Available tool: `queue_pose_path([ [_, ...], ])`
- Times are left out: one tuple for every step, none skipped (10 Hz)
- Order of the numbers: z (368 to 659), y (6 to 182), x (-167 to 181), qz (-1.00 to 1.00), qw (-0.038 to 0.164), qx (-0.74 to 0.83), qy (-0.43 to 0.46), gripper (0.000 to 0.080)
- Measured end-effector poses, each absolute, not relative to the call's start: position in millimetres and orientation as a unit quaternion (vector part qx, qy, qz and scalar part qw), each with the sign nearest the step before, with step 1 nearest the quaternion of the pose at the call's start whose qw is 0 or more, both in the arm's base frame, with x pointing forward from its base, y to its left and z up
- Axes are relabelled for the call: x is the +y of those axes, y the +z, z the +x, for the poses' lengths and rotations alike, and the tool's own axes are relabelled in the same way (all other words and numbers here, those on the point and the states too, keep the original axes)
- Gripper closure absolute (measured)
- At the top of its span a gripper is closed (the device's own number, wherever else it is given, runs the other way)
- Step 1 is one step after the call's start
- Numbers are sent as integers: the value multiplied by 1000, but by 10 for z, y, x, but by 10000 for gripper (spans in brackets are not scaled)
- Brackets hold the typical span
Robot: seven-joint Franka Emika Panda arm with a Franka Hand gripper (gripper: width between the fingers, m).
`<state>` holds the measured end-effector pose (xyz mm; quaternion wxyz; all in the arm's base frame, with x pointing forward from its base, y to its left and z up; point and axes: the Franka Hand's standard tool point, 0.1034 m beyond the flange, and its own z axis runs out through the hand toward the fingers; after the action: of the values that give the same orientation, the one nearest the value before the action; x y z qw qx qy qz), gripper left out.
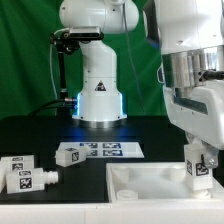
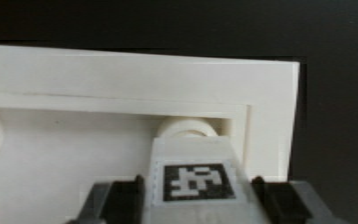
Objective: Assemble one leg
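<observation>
**woodbot_fan:** At the exterior view's right edge, the small white plastic rectangular leg (image 1: pixel 201 172) hangs upright in the gripper (image 1: pixel 200 160), over the near corner of the large flat white slab (image 1: pixel 140 183). I can't tell if its lower end touches the slab, even though that end is in view.

**jig_nerd:** The wrist view helps. The leg (image 2: pixel 195 170) has a black-and-white square tag on its face, just a blocky pattern with nothing readable. The gripper (image 2: pixel 195 203) has dark ribbed fingers (image 2: pixel 112 203) pinching it from both sides. Its far end covers part of a round socket (image 2: pixel 190 130) set in the slab's (image 2: pixel 140 75) raised-rim corner. Everything's blurry and the slab looks smooth and matte.

**woodbot_fan:** And further out?

**jig_nerd:** There's a pair of similar white tagged posts (image 1: pixel 28 180) on the black table (image 1: pixel 50 135) at the exterior view's left. A third post (image 1: pixel 72 155) lies just beside the thin marker board (image 1: pixel 110 150). Behind that is the arm's glossy white base (image 1: pixel 98 90) with a blue glow underneath. It has a small dark logo too tiny to read. The green backdrop (image 1: pixel 30 60) is soft and out of focus.
</observation>
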<state>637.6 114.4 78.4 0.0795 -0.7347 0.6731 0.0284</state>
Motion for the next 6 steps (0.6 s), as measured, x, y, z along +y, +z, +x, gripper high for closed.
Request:
queue_pose_path([
  [6376, 783, 1146, -745, 80, 661, 27, 360],
  [6376, 783, 1136, -780, 79, 620, 21, 232],
  [6381, 782, 1120, -838, 80, 540, 13, 232],
  [6406, 792, 1080, -880, 81, 467, 10, 166],
  [6411, 812, 1101, -915, 74, 396, 1, 155],
  [6396, 822, 1173, -939, 66, 338, -6, 155],
])
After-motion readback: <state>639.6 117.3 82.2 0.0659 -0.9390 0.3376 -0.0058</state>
